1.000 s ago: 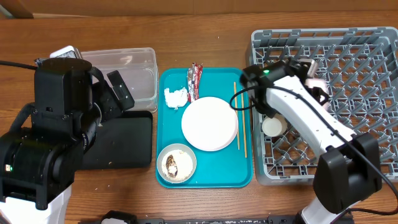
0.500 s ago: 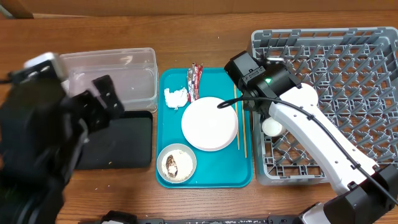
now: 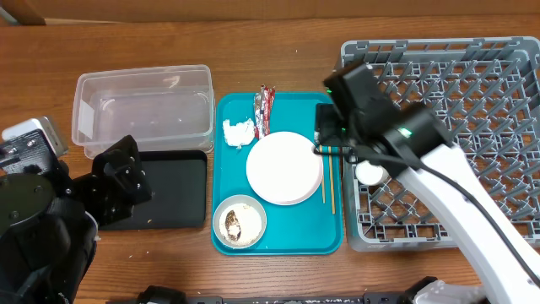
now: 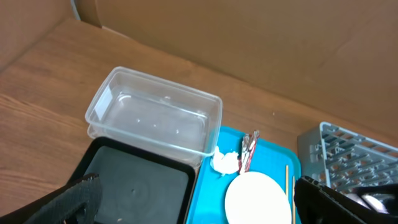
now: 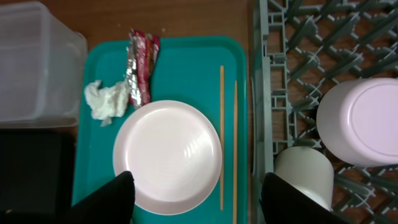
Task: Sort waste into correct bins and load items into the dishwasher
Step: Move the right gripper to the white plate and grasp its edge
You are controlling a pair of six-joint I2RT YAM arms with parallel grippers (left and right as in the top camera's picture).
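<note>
The grey dish rack on the right carries an upturned pink bowl and a white cup. On the teal tray beside it lie the white plate, a grey-green bowl with scraps in it, and the chopsticks along the rack side. The right gripper hangs above plate and sticks, fingers spread and empty. The left gripper (off by the black tray) is likewise parted, holding nothing. I'd guess the chopsticks are next: straddle both sticks mid-length, since the plate's rim seems almost to touch the nearer one.
</note>
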